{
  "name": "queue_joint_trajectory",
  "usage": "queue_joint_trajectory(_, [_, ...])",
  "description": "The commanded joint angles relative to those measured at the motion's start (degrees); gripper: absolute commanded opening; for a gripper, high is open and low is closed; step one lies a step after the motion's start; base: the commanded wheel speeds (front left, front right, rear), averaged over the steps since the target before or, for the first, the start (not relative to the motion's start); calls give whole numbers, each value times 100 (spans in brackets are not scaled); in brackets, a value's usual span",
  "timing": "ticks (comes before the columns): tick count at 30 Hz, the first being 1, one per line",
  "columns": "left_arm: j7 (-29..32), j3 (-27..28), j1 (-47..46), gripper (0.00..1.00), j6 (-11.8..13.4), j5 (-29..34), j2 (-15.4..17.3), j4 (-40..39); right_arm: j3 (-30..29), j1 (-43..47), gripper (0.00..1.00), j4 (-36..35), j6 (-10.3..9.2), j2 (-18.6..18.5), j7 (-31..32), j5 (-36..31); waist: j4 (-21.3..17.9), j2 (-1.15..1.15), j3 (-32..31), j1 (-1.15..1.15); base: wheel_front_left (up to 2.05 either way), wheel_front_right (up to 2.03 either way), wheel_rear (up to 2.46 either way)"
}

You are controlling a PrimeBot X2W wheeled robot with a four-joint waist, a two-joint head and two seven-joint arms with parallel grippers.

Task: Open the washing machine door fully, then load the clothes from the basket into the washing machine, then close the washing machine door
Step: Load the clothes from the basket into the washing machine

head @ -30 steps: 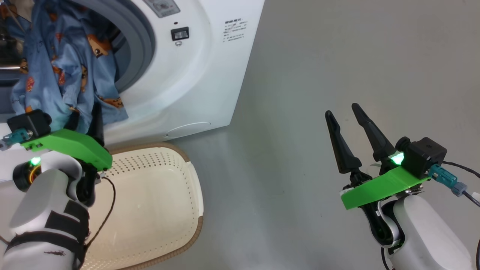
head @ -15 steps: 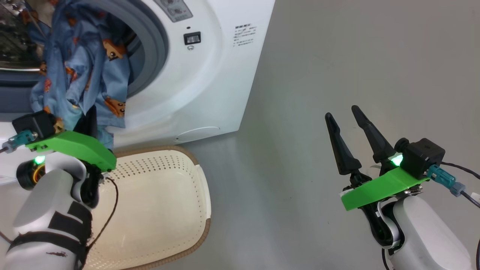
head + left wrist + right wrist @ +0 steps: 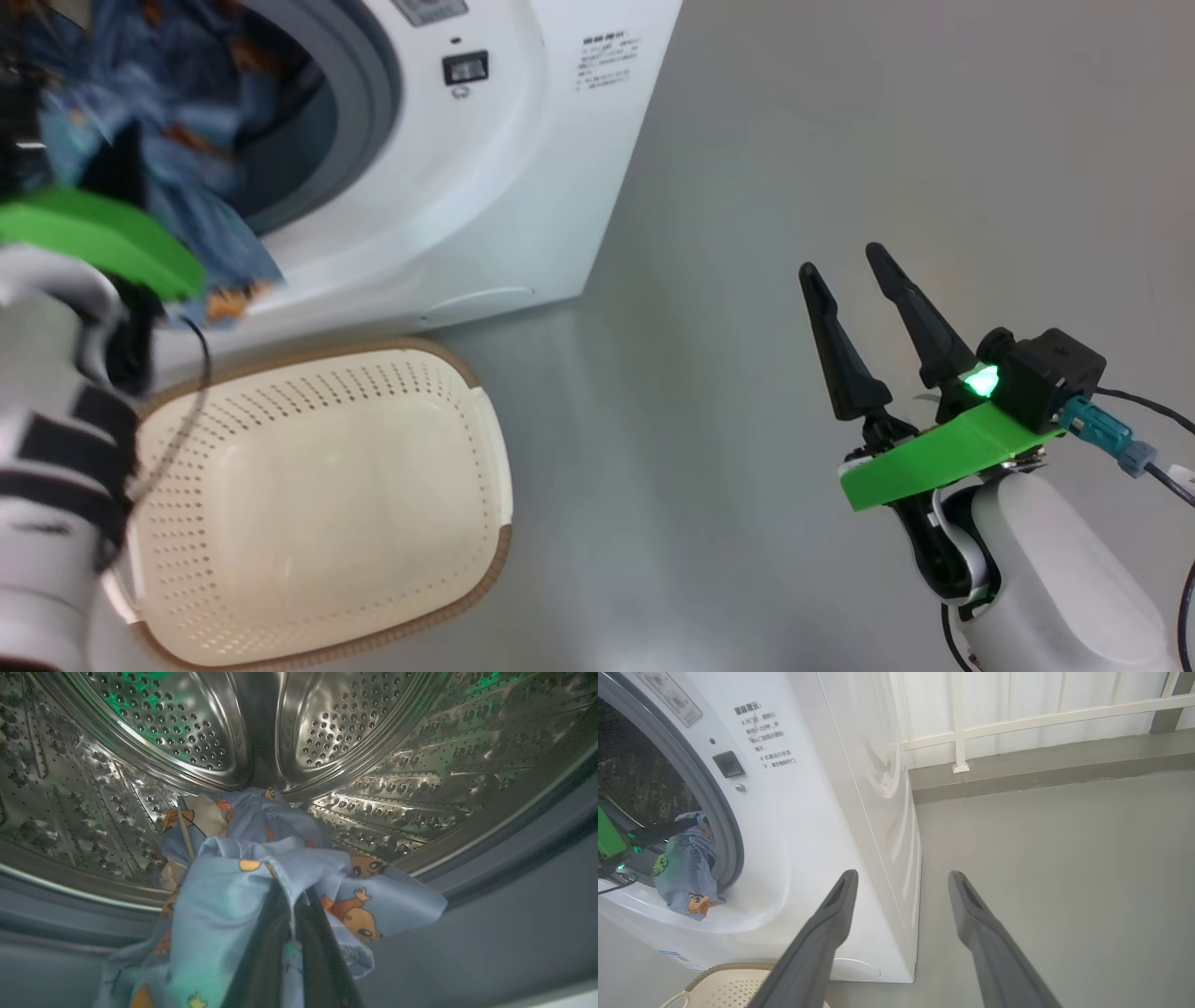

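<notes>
The washing machine [image 3: 485,168] stands with its round opening uncovered; its door is out of view. My left gripper [image 3: 290,907] is shut on the light blue bear-print clothes [image 3: 233,891] at the gasket, with the steel drum [image 3: 355,742] ahead. Part of the clothes [image 3: 686,868] hangs out over the grey gasket [image 3: 731,844]. More bear-print cloth lies deeper in the drum. The cream basket [image 3: 308,504] sits on the floor below the opening with nothing in it. My right gripper [image 3: 842,263] is open over the floor at the right, holding nothing.
Grey floor [image 3: 840,121] stretches right of the machine. A white railing and a low ledge [image 3: 1041,760] run behind it. The basket's rim [image 3: 724,970] touches the machine's foot. A thin black cable [image 3: 191,373] hangs from my left wrist over the basket.
My left gripper has shut on the clothes and moved up into the drum opening. The head camera shifted. The right arm has barely moved.
</notes>
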Motion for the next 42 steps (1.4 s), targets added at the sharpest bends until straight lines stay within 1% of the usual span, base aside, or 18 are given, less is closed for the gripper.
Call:
queue_joint_trajectory(1, [-5,91,-234,0,12,97,308,-41,97,-25,100,-141,25,26,-46,-92,-155,0,238,0,0,0,0])
queue_joint_trajectory(9, [136,-38,-1416,0,119,346,628,197,47,-130,100,-285,25,231,-46,-167,-488,0,876,0,0,0,0])
queue_joint_trajectory(14, [-125,-121,-2139,0,201,582,810,116,30,-230,100,-370,25,354,-46,-204,-655,0,1267,0,0,0,0])
queue_joint_trajectory(16, [-261,-149,-2362,0,291,747,893,-33,24,-263,100,-393,25,398,-46,-209,-711,0,1362,0,0,0,0])
queue_joint_trajectory(18, [-314,-60,-2511,0,430,880,970,-313,9,-274,100,-407,25,434,-46,-215,-746,0,1424,0,0,0,0])
queue_joint_trajectory(20, [-320,154,-2501,0,570,1036,1046,-792,-9,-279,100,-419,25,463,-46,-223,-767,0,1468,0,0,0,0])
queue_joint_trajectory(23, [-322,511,-2199,0,740,1277,1090,-1368,-19,-282,100,-413,25,494,-46,-237,-782,0,1466,0,0,0,0])
queue_joint_trajectory(26, [-323,619,-1854,0,785,1427,1016,-1332,-31,-280,100,-380,25,515,-46,-255,-761,0,1402,0,0,0,0])
queue_joint_trajectory(28, [-323,617,-1747,53,741,1384,915,-1008,-24,-279,100,-359,25,521,-46,-266,-730,0,1348,0,0,0,0])
queue_joint_trajectory(29, [-323,617,-1747,53,741,1384,915,-1008,-24,-279,100,-359,25,521,-46,-266,-730,0,1348,0,0,0,0])
queue_joint_trajectory(30, [-286,586,-1736,100,713,1382,877,-839,-20,-279,100,-346,25,522,-46,-271,-710,0,1316,0,0,0,0])
queue_joint_trajectory(32, [-41,546,-1769,100,598,1322,807,-476,-14,-285,100,-321,25,509,-46,-275,-674,0,1257,0,0,0,0])
queue_joint_trajectory(37, [261,472,-1830,100,458,1253,657,122,16,-308,100,-262,25,449,-46,-268,-587,0,1053,0,0,0,0])
queue_joint_trajectory(42, [167,473,-1738,100,332,1155,516,469,51,-318,100,-205,25,372,-46,-243,-502,0,787,0,0,0,0])
